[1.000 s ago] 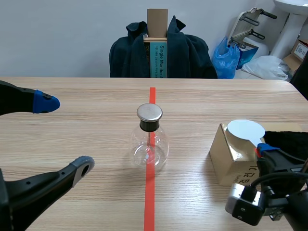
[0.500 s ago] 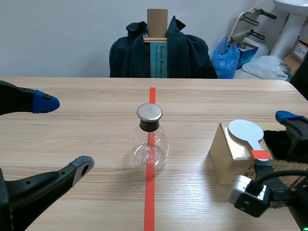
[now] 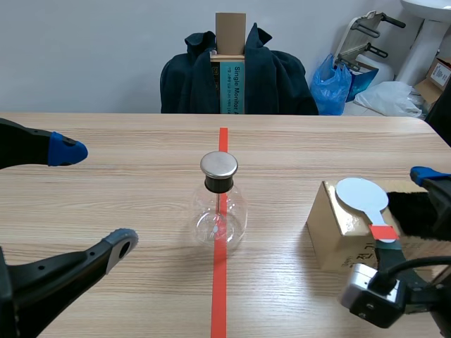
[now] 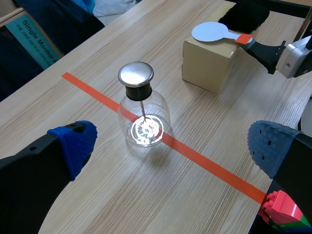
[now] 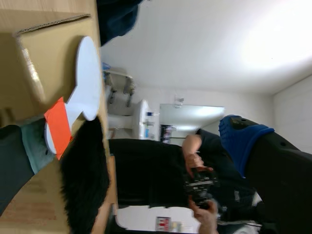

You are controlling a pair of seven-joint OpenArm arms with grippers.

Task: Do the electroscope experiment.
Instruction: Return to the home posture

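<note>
The electroscope, a clear glass flask (image 3: 220, 211) (image 4: 143, 122) with a metal cap (image 3: 219, 165) (image 4: 136, 74), stands on the red tape line at mid-table. A white paddle (image 3: 361, 192) (image 4: 209, 31) (image 5: 87, 78) with an orange-red handle (image 3: 382, 232) (image 5: 58, 126) lies on a cardboard box (image 3: 335, 236) (image 4: 207, 63) (image 5: 44, 48). My right gripper (image 3: 407, 211) (image 5: 134, 141) is open, its fingers on either side of the handle's end, one finger right at it. My left gripper (image 3: 93, 197) (image 4: 170, 146) stands open, left of the flask.
A black furry cloth (image 3: 423, 211) (image 4: 248, 14) (image 5: 85, 180) lies on the box, near the right gripper. A chair draped with a dark jacket (image 3: 268, 77) stands behind the table. Coloured toy bricks (image 4: 282, 212) show beside my left gripper's finger. A person's hands (image 5: 195, 156) appear far behind.
My right gripper was shut on the paddle's handle a second ago; it has opened and risen slightly. The paddle stays on the box. The left arm has not moved.
</note>
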